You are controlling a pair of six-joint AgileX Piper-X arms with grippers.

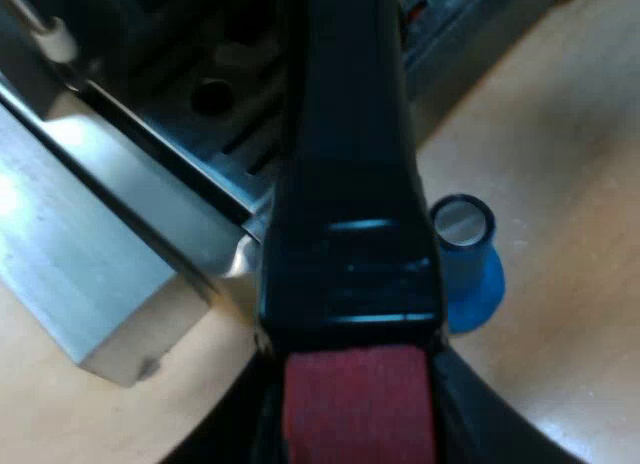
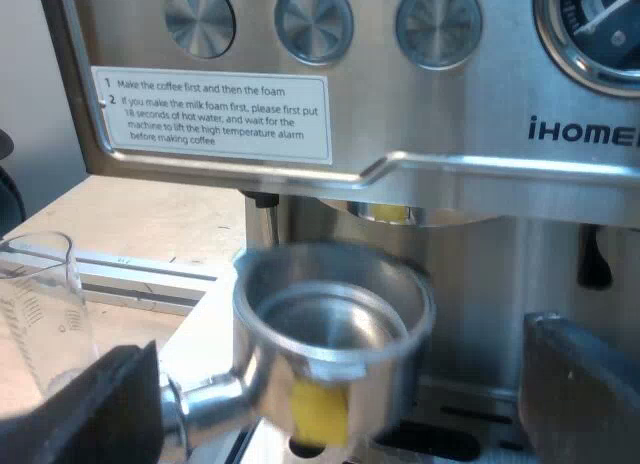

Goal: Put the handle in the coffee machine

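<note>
Holder point(image 2: 335, 319): the metal basket hangs just beneath the espresso machine point(image 2: 400, 134) brew head, apart from it. I have its dark, red-ended handle point(image 1: 350, 164) pinched in my left end effector point(image 1: 352, 414).
Right end effector point(image 2: 335, 394): fingers spread, flanking the basket.
Bench point(image 1: 560, 134): pale wood, sunlit. It carries a blue tamper point(image 1: 465, 259) near the drip tray and a measuring glass point(image 2: 40, 304).
Wall point(image 2: 25, 104): pale, beyond the machine.
</note>
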